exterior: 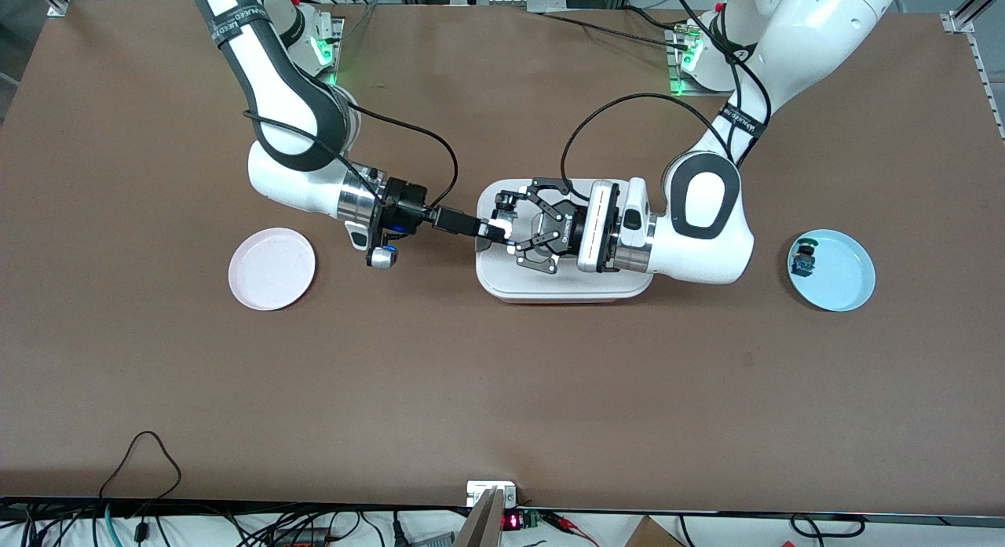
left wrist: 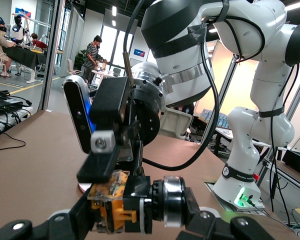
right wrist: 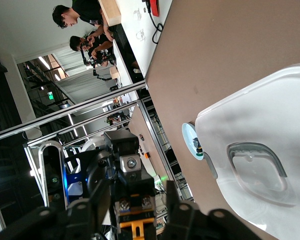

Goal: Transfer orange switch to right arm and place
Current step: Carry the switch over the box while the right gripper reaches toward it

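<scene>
Right now our two sets of fingers meet over the white tray in the middle of the table, and the orange switch sits between them. In the left wrist view the left gripper has its fingers closed on the switch, the orange cap showing. The right gripper comes in from the pink plate's side, and its slim fingers look pressed on the switch too, though we cannot be sure how firm that hold is.

To do this handover well, we judge that the right fingers should clamp squarely on the black body before the left ones let go. Then the left should open fully and back straight away, so nothing drags the part sideways. A drop would land on the tray.

At the left arm's end of the table lies a blue plate holding the other small switch.
</scene>
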Action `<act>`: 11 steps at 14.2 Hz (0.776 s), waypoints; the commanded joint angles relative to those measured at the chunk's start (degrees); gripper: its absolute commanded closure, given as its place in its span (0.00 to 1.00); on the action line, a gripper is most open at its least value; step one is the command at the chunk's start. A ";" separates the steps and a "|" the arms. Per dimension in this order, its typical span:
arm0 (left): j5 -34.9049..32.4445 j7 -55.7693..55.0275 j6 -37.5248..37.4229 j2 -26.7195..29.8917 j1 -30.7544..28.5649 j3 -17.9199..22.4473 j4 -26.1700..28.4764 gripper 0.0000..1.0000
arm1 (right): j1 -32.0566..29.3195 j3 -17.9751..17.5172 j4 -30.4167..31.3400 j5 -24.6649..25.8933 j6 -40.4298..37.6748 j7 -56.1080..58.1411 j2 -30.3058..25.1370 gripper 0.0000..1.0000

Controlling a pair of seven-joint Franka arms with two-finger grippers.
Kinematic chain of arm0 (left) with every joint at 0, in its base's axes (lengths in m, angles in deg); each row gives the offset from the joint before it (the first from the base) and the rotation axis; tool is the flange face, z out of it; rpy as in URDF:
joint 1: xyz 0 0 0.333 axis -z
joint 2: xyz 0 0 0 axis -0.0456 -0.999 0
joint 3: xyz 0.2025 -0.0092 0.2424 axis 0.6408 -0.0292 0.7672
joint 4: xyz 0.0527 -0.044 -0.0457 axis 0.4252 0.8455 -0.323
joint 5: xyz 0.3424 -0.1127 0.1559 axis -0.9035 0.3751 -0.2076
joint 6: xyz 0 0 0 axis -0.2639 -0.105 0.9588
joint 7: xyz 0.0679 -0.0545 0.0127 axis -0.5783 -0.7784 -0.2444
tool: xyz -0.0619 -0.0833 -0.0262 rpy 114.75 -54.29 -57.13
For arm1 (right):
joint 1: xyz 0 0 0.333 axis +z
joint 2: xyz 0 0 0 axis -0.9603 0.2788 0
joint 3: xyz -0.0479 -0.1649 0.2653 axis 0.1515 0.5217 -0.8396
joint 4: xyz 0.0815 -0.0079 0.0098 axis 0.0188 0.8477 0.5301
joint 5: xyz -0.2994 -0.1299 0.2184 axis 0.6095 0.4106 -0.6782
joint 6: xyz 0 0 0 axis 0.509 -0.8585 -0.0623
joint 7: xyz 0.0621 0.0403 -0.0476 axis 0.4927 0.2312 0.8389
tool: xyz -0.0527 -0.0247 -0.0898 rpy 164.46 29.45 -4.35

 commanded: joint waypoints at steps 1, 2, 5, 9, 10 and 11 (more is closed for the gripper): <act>1.78 1.57 -0.39 -0.39 0.17 -0.08 -0.83 0.95 | 0.83 0.22 1.28 -1.18 0.94 0.76 -1.48 0.66; 1.78 1.48 -0.39 -0.39 0.17 -0.08 -0.91 0.95 | 1.18 0.22 1.28 -1.18 1.03 0.76 -1.48 0.74; 1.78 1.48 -0.39 -0.39 0.17 -0.08 -0.91 0.95 | 1.27 0.22 1.28 -1.18 1.38 0.85 -1.48 1.00; 2.66 1.30 -0.39 -0.30 0.17 -0.08 -0.91 0.94 | 1.01 0.31 1.10 -1.18 1.20 0.85 -1.48 1.00; 2.75 1.22 -0.39 -0.30 0.17 -0.08 -0.91 0.91 | 0.92 0.31 1.10 -1.10 1.12 0.85 -1.48 1.00; 2.66 1.21 -0.39 -0.30 0.09 -0.08 -0.91 0.83 | 0.84 0.40 0.93 -1.09 1.11 1.02 -1.48 1.00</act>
